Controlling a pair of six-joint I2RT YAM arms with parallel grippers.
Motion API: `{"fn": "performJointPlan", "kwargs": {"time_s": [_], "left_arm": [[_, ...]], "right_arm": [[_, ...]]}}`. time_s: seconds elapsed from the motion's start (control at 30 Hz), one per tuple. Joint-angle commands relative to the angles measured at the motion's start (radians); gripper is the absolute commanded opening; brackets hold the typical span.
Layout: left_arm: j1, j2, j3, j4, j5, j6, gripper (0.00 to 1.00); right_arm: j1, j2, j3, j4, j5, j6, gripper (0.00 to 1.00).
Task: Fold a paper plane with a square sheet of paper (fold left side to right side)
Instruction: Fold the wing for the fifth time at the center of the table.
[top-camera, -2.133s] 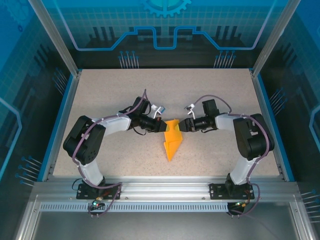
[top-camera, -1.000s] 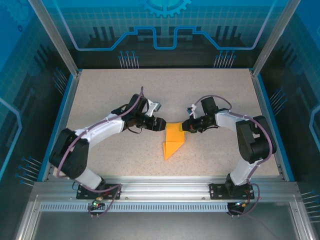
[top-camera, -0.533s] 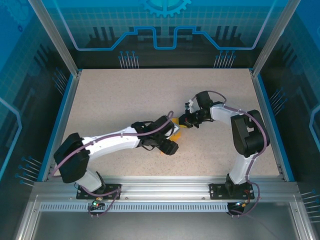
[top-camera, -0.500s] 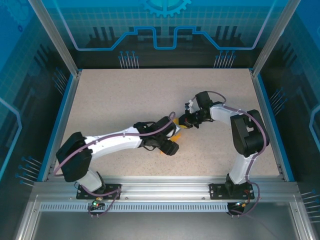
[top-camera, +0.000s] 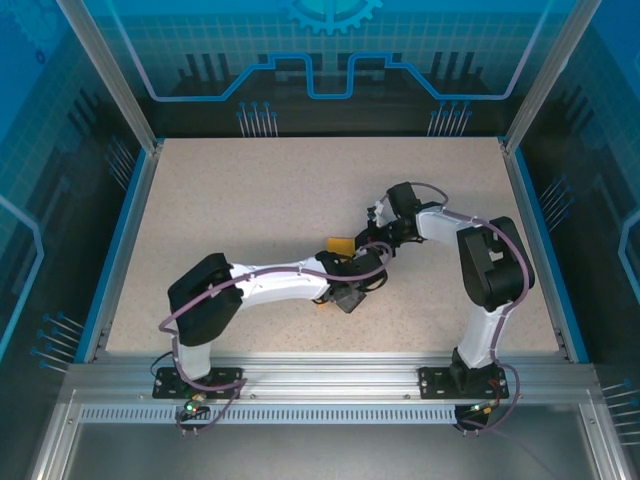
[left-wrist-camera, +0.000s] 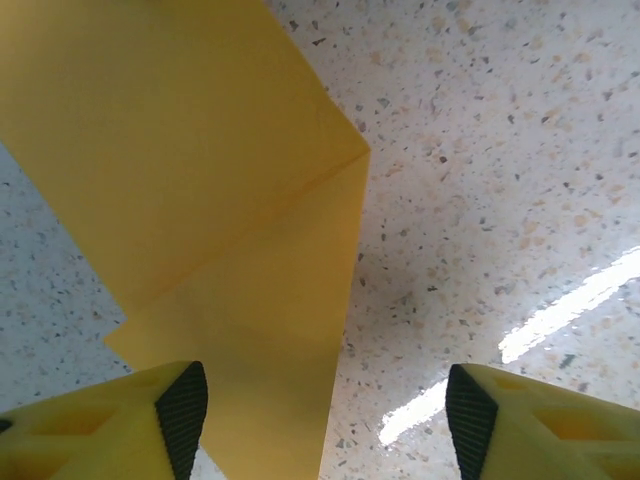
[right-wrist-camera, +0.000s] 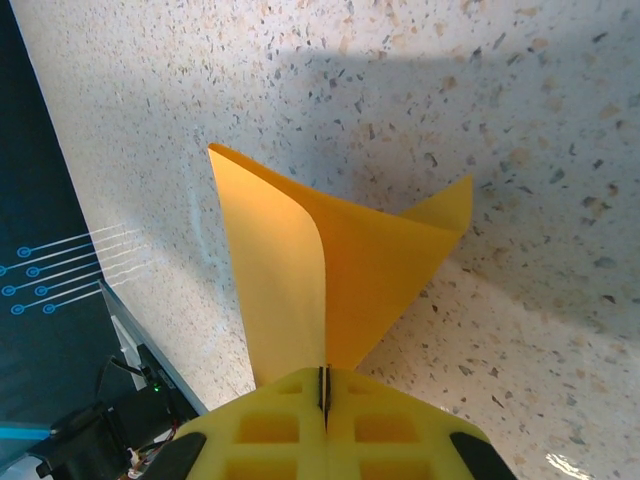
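The square sheet of paper (left-wrist-camera: 215, 190) is bright orange, folded and creased, and lies on the speckled table. In the top view my left arm covers most of it, leaving one orange corner (top-camera: 338, 245) in sight. My left gripper (left-wrist-camera: 325, 420) hovers just above the sheet, open, with the paper's edge running between its fingers and nothing pinched. My right gripper (right-wrist-camera: 323, 385) is shut on one edge of the sheet (right-wrist-camera: 360, 260), which curls up out of the jaws. In the top view the right gripper (top-camera: 377, 244) sits at the paper's right side.
The speckled tabletop (top-camera: 250, 190) stretches wide to the left and back. Blue rails (top-camera: 120, 250) and aluminium posts bound it. The two arms meet closely near the table's centre, the left forearm (top-camera: 285, 280) lying low across the front.
My left arm has swung right and toward the front from the paper's left side, and is now over the sheet, hiding most of it. The right gripper closed on the paper's edge and shifted slightly back.
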Motion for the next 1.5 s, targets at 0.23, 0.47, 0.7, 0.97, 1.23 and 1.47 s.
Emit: {"fn": "performJointPlan", "kwargs": {"time_s": [0.23, 0.47, 0.7, 0.97, 1.23, 1.47], "left_arm": [[-0.018, 0.058, 0.035, -0.072, -0.122, -0.038, 0.5], [-0.018, 0.07, 0.02, -0.053, -0.108, -0.04, 0.31], [-0.018, 0.077, 0.013, -0.038, -0.102, -0.046, 0.15], [0.001, 0.046, -0.006, 0.0, -0.031, -0.059, 0.09], [0.078, -0.028, -0.053, 0.085, 0.193, -0.07, 0.08], [0.175, -0.055, -0.078, 0.154, 0.459, -0.115, 0.06]], "right_arm": [[0.018, 0.026, 0.032, -0.043, 0.007, 0.0, 0.0], [0.02, 0.036, 0.041, -0.055, 0.017, -0.009, 0.0], [0.022, 0.042, 0.053, -0.077, 0.024, -0.028, 0.0], [0.008, -0.033, 0.06, -0.108, 0.11, -0.081, 0.22], [-0.059, -0.283, -0.073, -0.06, 0.317, -0.093, 0.57], [-0.087, -0.447, -0.236, 0.003, 0.374, -0.111, 0.64]]}}
